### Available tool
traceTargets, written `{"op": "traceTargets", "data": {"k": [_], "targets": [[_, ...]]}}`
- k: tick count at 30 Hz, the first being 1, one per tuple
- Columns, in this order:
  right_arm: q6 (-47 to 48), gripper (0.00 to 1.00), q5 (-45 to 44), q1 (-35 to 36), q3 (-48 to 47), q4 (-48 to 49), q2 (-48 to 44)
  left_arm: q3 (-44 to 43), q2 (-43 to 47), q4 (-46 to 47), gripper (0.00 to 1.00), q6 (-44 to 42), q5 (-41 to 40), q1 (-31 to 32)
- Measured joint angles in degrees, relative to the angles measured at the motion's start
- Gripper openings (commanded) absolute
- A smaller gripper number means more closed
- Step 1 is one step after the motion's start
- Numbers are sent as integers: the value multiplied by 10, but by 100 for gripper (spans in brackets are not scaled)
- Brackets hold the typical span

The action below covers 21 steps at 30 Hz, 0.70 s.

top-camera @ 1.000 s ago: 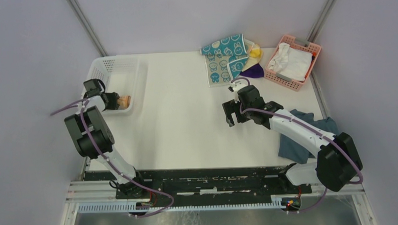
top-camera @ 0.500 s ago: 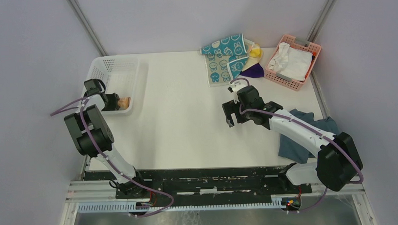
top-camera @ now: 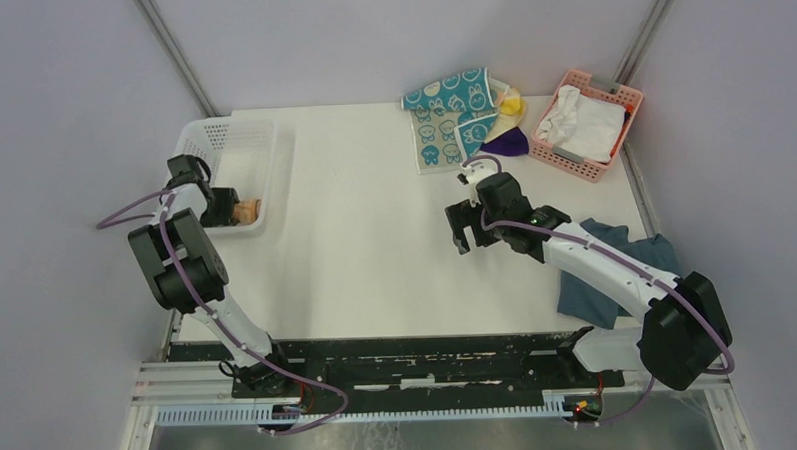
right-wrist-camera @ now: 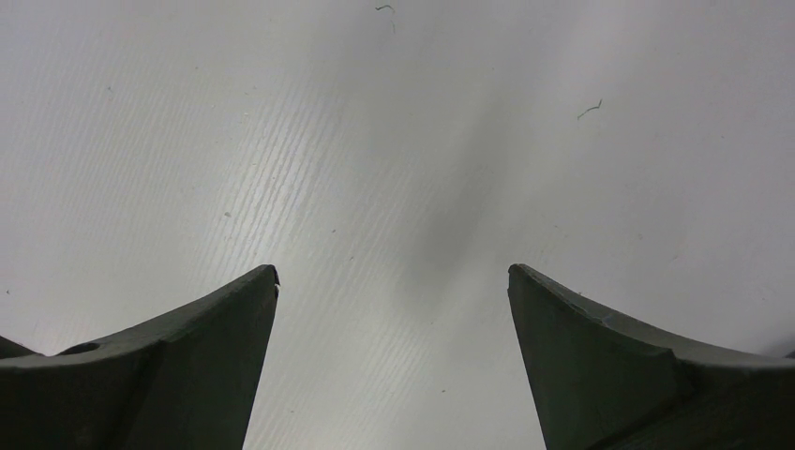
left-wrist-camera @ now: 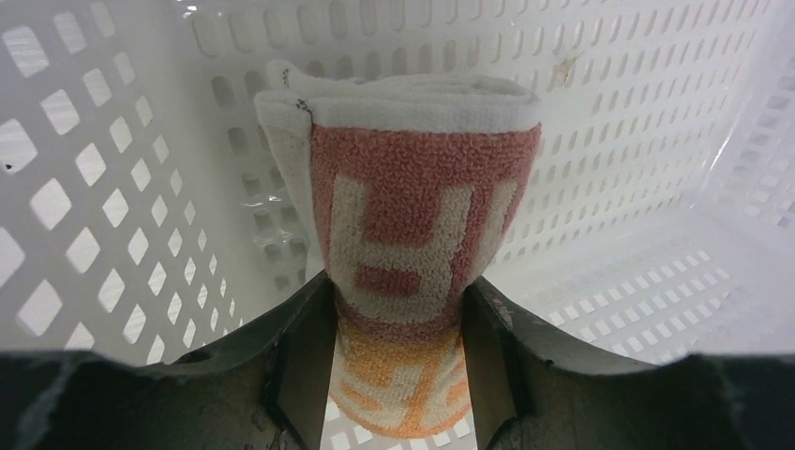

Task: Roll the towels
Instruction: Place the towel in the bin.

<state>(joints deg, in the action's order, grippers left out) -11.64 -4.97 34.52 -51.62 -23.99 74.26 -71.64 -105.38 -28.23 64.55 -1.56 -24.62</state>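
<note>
Peach-orange terry, wound into a rolled towel (left-wrist-camera: 403, 197), sits inside the white basket (left-wrist-camera: 112, 141) at the far-left corner of the desk (top-camera: 355, 247), close against the perforated wall. The left hand (left-wrist-camera: 396, 309) has its fingers (left-wrist-camera: 300, 366) on either side of the roll, both touching it; whether they are squeezing or merely resting there I cannot tell. The step looks like setting this roll down. It would go best if the fingers part fully before the arm backs out along their own line, so the pads do not drag the loops and unwind it. The right hand (right-wrist-camera: 394, 281), spread wide and empty, hovers over bare desk right of centre. The teal rabbit towel (top-camera: 450, 108), pale yellow towel (top-camera: 511, 103) and purple towel (top-camera: 510, 141) lie unrolled at the far edge.
</note>
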Motion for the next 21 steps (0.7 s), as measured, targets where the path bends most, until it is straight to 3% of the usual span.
{"op": "traceTargets", "data": {"k": [1,2,4,21], "targets": [[0,100,-1,0,0,0,-1,-1,0,-3,59,0,0,0],[0,100,-1,0,0,0,-2,-2,0,-6,66,0,0,0],[0,100,-2,2,0,1,-4,-4,0,-8,68,0,0,0],[0,100,-7,7,0,3,-18,-7,41,-34,70,6,-5,0]]}}
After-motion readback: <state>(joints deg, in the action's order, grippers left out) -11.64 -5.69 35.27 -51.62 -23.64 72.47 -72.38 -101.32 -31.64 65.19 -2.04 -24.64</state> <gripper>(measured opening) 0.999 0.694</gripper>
